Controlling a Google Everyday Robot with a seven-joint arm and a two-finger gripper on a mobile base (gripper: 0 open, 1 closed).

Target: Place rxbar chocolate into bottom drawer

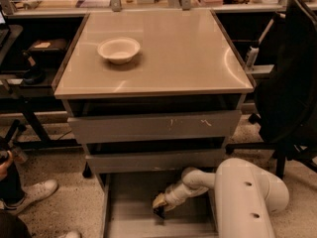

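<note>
Cream-white casing of the robot's arm (247, 197) fills the near right corner, and from it the forearm reaches left and down into the bottom drawer (124, 209), which stands pulled out towards the camera. The tool (161, 203) hangs low over the drawer's grey floor, about mid-width, with a small dark shape at its tip that I take to be the rxbar chocolate (159, 213), at or just above the drawer floor. Whether the tool grips the bar or has let it go I cannot tell. By my reading the step in hand is the placing itself: the bar is already inside the right compartment. The next move calls for a lift straight up and back, clear of the front of the middle drawer (153, 160) that overhangs the wrist. Apart from the tool and bar, the bottom drawer shows nothing in the part that can be seen. The middle drawer and the top drawer (153, 127) each show a dark gap above their fronts, and their insides are hidden. Farther back, on the beige desk (193, 53), a white bowl (119, 50) sits towards the left rear and looks empty.
</note>
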